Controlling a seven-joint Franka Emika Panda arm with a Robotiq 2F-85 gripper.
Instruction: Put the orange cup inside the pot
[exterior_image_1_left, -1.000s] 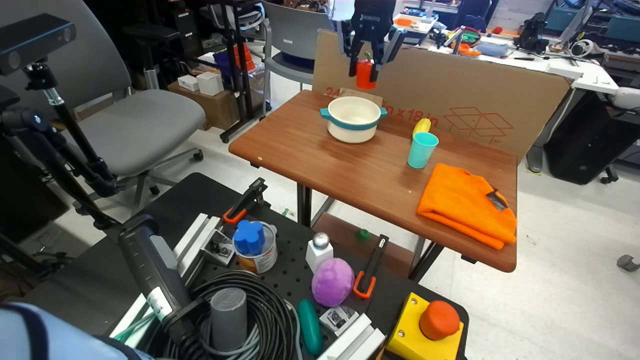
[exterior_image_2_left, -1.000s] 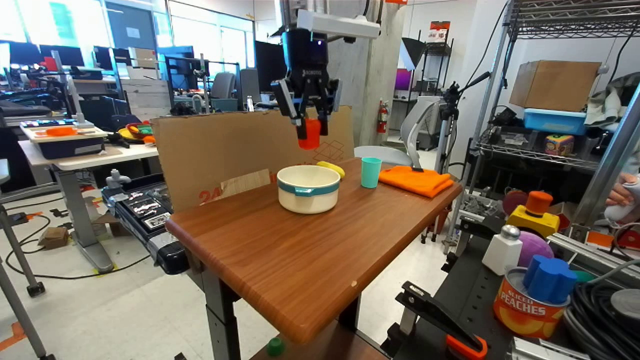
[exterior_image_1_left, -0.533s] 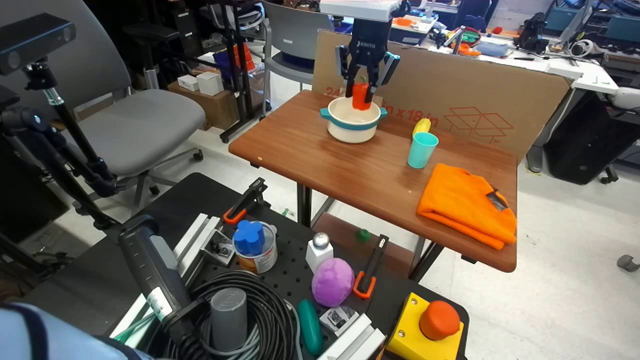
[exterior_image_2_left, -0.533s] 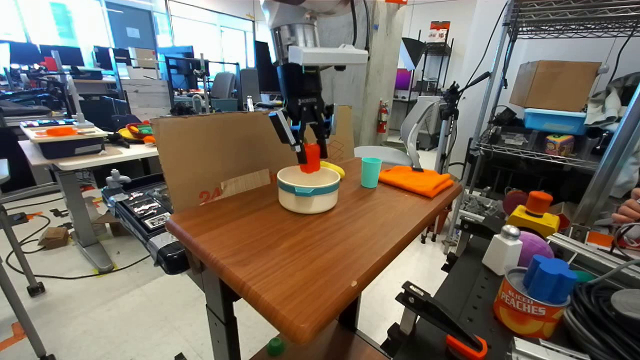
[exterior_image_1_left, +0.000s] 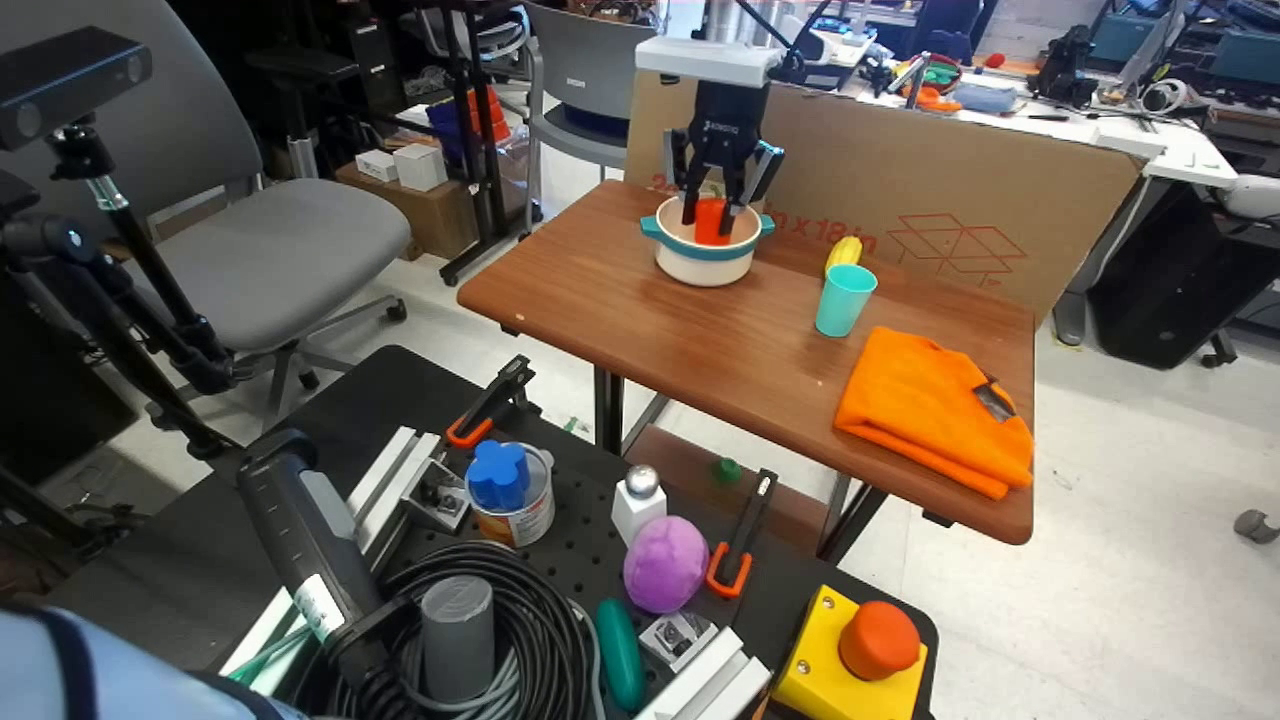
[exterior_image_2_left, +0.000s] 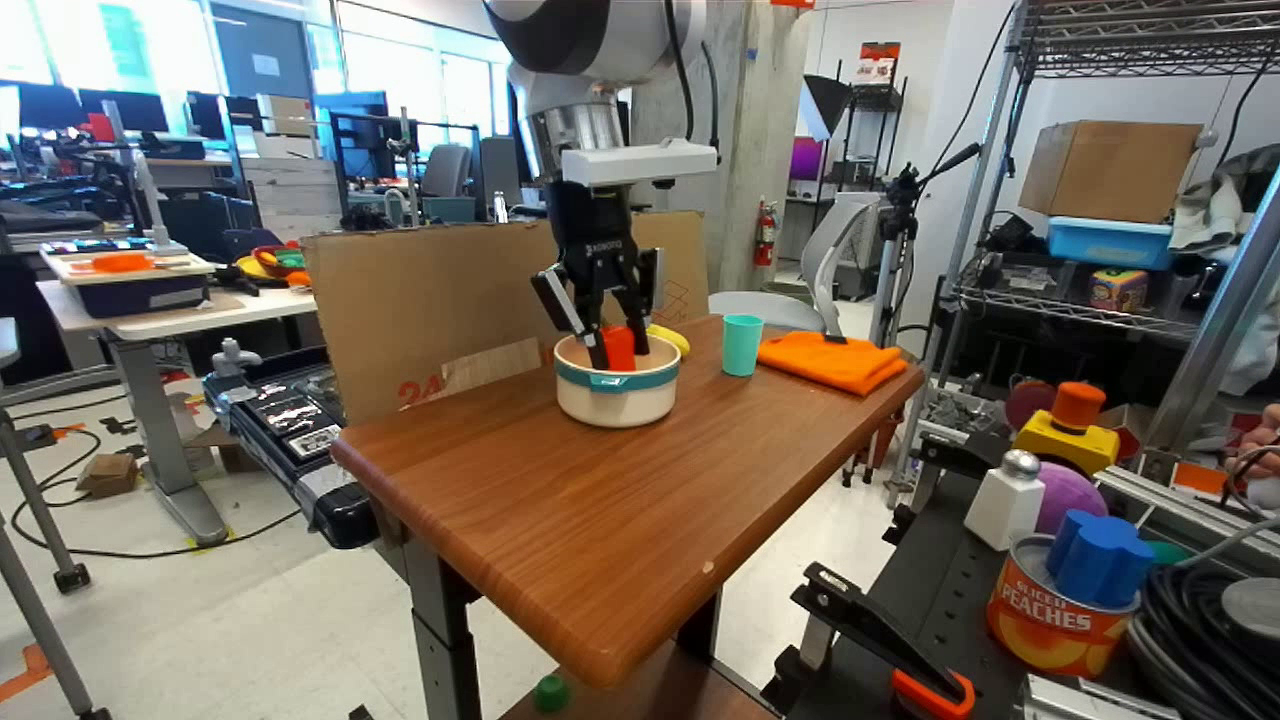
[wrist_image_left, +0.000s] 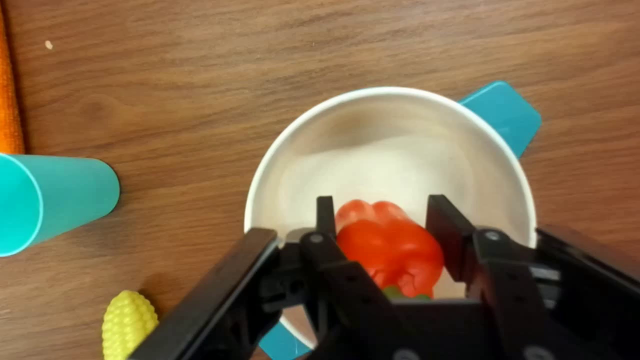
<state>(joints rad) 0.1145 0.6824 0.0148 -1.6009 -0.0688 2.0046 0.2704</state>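
Plainly visible to us in the wrist view is a red pepper (wrist_image_left: 392, 250), glossy and plump, its lower end rounded into lobes and a bit of green stem (wrist_image_left: 392, 291) showing at its top. In both exterior views it reads as bright orange-red. It is much smaller than the pot (exterior_image_2_left: 617, 406), which is round and cream-colored, with a teal band and teal handles (wrist_image_left: 505, 120).

We see the pepper upright between the black fingers (wrist_image_left: 450, 232) of the gripper (exterior_image_2_left: 620, 356), one finger on each side and the stem toward the palm. The gripper points down, its fingers partly apart with the pepper filling the gap, and they clasp it. The fingertips and the pepper's lower end are down inside the pot; we cannot tell whether the pepper touches the bottom.

We find the pot on a brown table (exterior_image_2_left: 520, 480), with a teal cup (wrist_image_left: 80, 190) standing apart from it, a yellow ear of corn (wrist_image_left: 127, 320) near that cup, and a folded orange cloth (exterior_image_2_left: 830, 362) beyond the cup.
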